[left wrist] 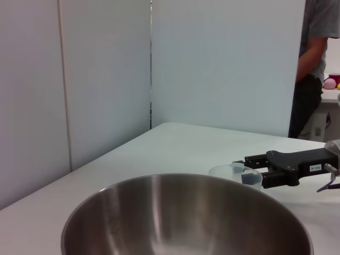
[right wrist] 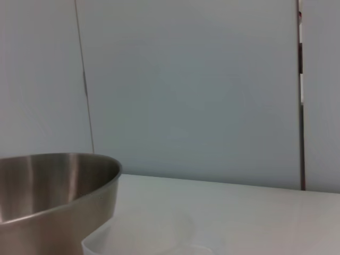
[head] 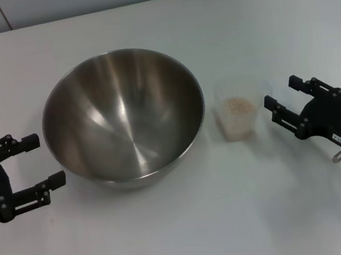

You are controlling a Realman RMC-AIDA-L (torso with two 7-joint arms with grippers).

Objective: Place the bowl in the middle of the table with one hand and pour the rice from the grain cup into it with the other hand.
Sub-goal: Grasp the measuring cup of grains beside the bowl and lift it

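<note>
Grain cup (head: pixel 238 117) w/ rice (head: pixel 239 104) stands upright just left of the right gripper (head: pixel 282 105), whose fingers are spread toward it (probably not touching). Left gripper (head: pixel 40 162), also spread, sits by the bowl (head: pixel 123 116)

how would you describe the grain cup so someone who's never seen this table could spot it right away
Find the big steel bowl on the white table. On the side toward the right gripper, which is open, stands the grain cup. It is small, clear plastic with tapered sides, with pale rice inside, far smaller than the bowl.
</note>
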